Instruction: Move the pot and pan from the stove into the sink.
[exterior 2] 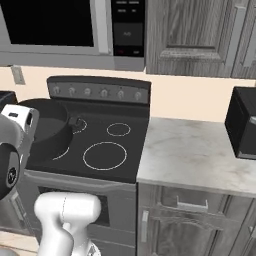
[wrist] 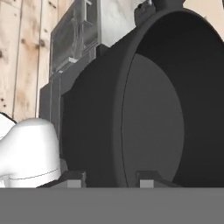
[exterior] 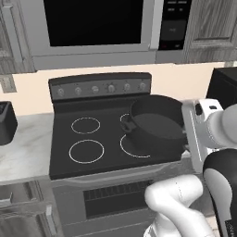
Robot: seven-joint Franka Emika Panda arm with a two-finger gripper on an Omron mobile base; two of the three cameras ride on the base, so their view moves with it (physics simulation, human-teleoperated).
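Observation:
The wide dark grey pot (exterior: 155, 122) hangs over the right-hand burners of the black glass-top stove (exterior: 105, 134), looking lifted and slightly tipped. The right base view has the pot (exterior 2: 45, 127) at the stove's (exterior 2: 127, 145) left side, partly behind my white wrist. In the hand view the pot (wrist: 153, 109) looms close, and my gripper (wrist: 110, 178) is shut on its near wall, one fingertip (wrist: 72, 178) outside and the other inside. The pan and the sink are out of view.
A microwave (exterior: 92, 28) hangs over the stove. A dark toaster (exterior: 6, 122) stands on the marble counter left of it. To the right, a pale marble counter (exterior 2: 195, 150) carries a black appliance (exterior 2: 244, 127). Wooden cabinets (exterior 2: 195, 35) sit above.

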